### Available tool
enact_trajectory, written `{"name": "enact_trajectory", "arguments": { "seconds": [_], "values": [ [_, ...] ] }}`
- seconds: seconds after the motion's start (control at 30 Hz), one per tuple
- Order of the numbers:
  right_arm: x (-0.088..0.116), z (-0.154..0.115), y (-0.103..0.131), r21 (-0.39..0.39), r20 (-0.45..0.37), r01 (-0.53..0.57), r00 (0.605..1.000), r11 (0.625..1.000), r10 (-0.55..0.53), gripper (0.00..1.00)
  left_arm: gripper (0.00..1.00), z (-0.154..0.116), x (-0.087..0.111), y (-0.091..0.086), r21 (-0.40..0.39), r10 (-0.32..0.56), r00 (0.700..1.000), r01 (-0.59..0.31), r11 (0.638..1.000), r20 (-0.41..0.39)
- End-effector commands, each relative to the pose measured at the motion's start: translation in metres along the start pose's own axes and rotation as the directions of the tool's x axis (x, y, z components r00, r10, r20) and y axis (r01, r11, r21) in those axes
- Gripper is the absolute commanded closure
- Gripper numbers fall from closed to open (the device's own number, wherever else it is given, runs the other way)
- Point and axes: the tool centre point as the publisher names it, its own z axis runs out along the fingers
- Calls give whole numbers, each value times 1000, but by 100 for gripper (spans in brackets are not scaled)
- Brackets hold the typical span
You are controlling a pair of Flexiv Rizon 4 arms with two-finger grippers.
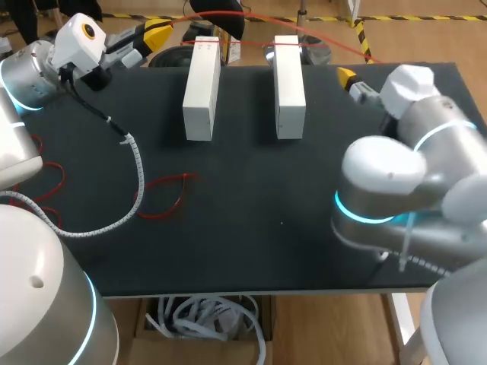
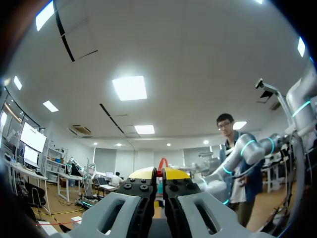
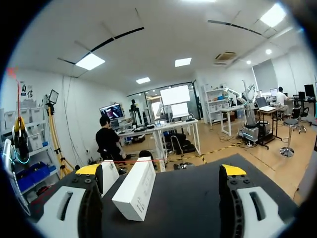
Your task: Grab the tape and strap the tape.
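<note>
Left gripper (image 1: 160, 31) jaws are together, pinching the red tape (image 1: 247, 42) beyond the table's (image 1: 251, 198) far left corner. The tape crosses two white boxes (image 1: 202, 87). Right gripper (image 3: 160, 170) jaws stand wide apart, holding nothing.

The tape (image 1: 251, 43) runs across left box (image 1: 202, 87) and right box (image 1: 289, 84).

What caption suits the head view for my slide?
Two white boxes on the black table, red tape across both; left pincer and right pincer at far corners.
</note>
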Motion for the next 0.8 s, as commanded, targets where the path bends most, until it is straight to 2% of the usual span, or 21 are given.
{"name": "enact_trajectory", "arguments": {
  "seconds": [0.03,0.17,0.23,0.5,0.6,0.63,0.8],
  "values": [
    [8,0,-5,-91,145,7,989,996,6,0,100,0,0,-2,-9,2,1000,-2,1000,11],
    [10,-1,-7,-92,135,7,991,996,6,0,100,0,1,-4,-20,1,998,0,1000,68],
    [11,-2,-7,-90,127,2,992,996,10,0,100,-1,0,-4,3,18,995,-19,1000,94],
    [20,-8,-7,-95,98,-31,994,995,40,0,100,3,-4,-6,2,36,995,-36,999,96],
    [26,-13,-7,-80,72,-18,997,997,24,0,100,4,-5,-6,13,37,995,-39,999,90],
    [29,-14,-7,-66,36,-34,999,997,37,0,100,4,-5,-6,15,35,996,-37,999,83],
    [29,-14,-7,-66,36,-34,999,997,37,0,100,4,-5,-6,18,39,996,-41,999,84]
  ]
}}
